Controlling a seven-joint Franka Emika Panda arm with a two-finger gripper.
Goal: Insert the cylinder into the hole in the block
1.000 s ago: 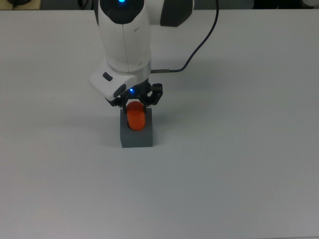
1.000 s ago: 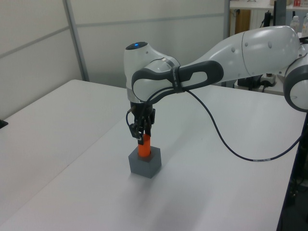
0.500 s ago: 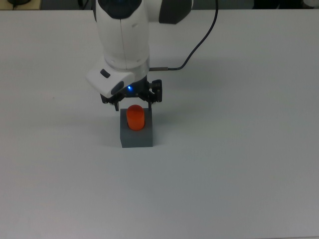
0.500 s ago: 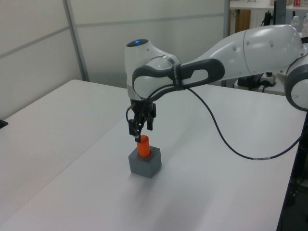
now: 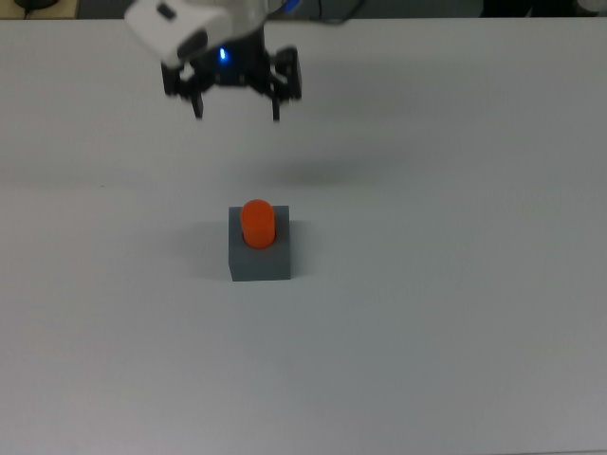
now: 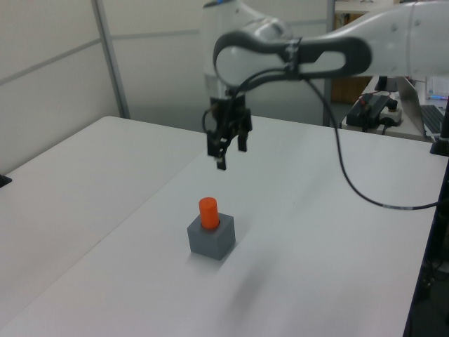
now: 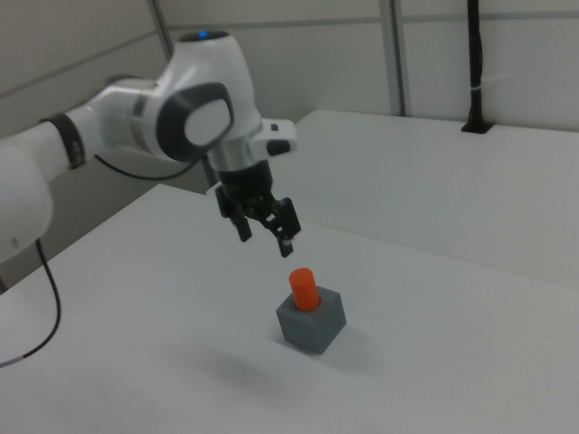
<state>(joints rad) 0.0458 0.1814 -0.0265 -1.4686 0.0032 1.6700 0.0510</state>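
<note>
Your gripper (image 5: pixel 236 109) (image 6: pixel 226 156) (image 7: pixel 265 237): fingers spread wide, holding nothing, touching nothing, raised well above table (image 5: pixel 455 284). Below it you see block (image 5: pixel 259 261) (image 6: pixel 211 239) (image 7: pixel 312 321) resting on table; cylinder (image 5: pixel 257 222) (image 6: pixel 208 212) (image 7: pixel 303 287) upright in block's hole, upper part protruding, well clear of fingers.

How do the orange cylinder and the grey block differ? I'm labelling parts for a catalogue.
The smooth bright orange cylinder is round and narrow; the matte dark grey cube block is square-faced and wider. The cylinder stands upright in the block's top; the block sits on the table. Both are small and untouched.
</note>
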